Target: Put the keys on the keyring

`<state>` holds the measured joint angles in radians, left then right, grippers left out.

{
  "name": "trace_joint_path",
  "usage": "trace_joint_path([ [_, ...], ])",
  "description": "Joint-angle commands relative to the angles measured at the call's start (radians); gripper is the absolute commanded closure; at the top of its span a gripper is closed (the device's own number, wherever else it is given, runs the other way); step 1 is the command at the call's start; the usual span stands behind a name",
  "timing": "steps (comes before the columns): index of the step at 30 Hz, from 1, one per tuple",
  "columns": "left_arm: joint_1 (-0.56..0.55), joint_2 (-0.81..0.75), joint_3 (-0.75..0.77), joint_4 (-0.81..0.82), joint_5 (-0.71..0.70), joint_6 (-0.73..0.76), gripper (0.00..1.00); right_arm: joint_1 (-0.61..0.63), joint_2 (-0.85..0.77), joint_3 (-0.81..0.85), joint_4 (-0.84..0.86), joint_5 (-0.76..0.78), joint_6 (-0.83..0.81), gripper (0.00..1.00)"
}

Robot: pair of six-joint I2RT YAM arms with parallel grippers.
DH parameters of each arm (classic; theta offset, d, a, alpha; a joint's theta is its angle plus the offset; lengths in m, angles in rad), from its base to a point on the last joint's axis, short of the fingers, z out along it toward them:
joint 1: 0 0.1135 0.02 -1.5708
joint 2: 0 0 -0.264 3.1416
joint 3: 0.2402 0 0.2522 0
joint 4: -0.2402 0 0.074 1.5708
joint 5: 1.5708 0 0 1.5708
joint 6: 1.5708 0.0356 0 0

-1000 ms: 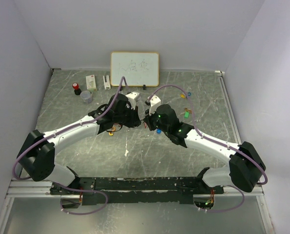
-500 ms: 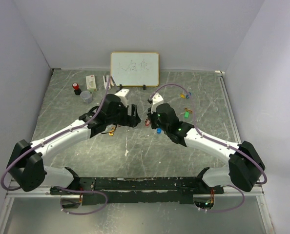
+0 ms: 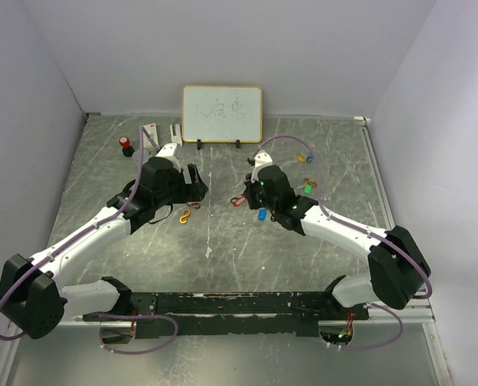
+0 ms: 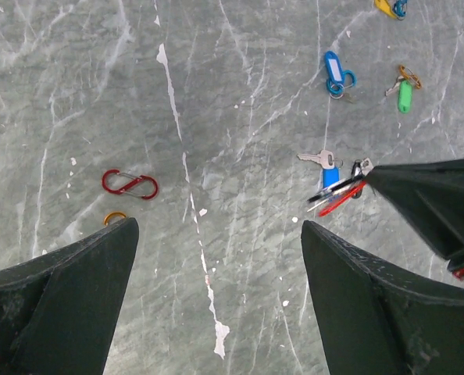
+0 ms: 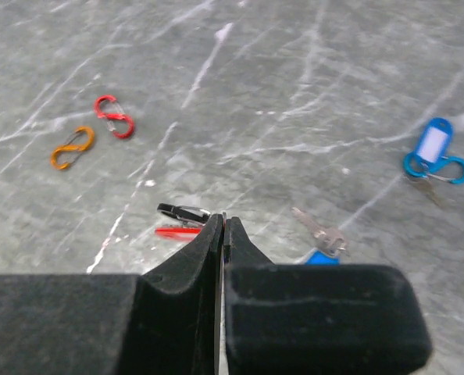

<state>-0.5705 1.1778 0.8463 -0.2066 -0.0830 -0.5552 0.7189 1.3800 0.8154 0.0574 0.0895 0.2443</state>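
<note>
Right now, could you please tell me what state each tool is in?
Left tool: open, holding nothing.
Right tool: closed, apparently pinching the keyring.

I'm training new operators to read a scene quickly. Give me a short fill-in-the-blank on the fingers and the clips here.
1. The fingers of the left gripper stand ___, holding nothing.
2. The right gripper is ___ on the keyring.
3. Beside the red S-clip on the table lies an ___ one.
Missing words: open; shut; orange.
</note>
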Motion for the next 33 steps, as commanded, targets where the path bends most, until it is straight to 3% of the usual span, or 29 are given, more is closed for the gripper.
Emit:
trace_joint_path([
  [1, 0.011, -0.006, -0.015, 0.026, 0.021, -0.012, 0.04, -0.035, 0.032, 0.095, -0.147, 0.266, 0.081, 1.00],
  [4, 0.012, -0.006, -0.016, 0.028, 0.026, -0.011, 0.04, -0.044, 0.070, 0.115, -0.200, 0.336, 0.104, 1.00],
  [6, 0.016, -0.008, -0.018, 0.028, 0.025, -0.012, 0.04, -0.043, 0.046, 0.080, -0.132, 0.228, 0.076, 1.00],
  [7, 0.016, -0.009, -0.017, 0.029, 0.025, -0.012, 0.04, -0.043, 0.027, 0.047, -0.068, 0.099, 0.056, 1.00],
  [9, 0.016, -0.013, -0.019, 0.027, 0.023, -0.010, 0.04, -0.045, -0.012, -0.003, 0.025, 0.024, 0.064, 1.00],
  [16, 0.017, -0.016, -0.022, 0.037, 0.034, -0.008, 0.04, -0.097, 0.016, 0.046, -0.078, 0.167, 0.112, 1.00],
  [33, 0.020, -0.041, -0.084, 0.112, 0.092, -0.018, 0.00, -0.220, 0.330, 0.250, 0.080, 0.071, 0.079, 1.00],
])
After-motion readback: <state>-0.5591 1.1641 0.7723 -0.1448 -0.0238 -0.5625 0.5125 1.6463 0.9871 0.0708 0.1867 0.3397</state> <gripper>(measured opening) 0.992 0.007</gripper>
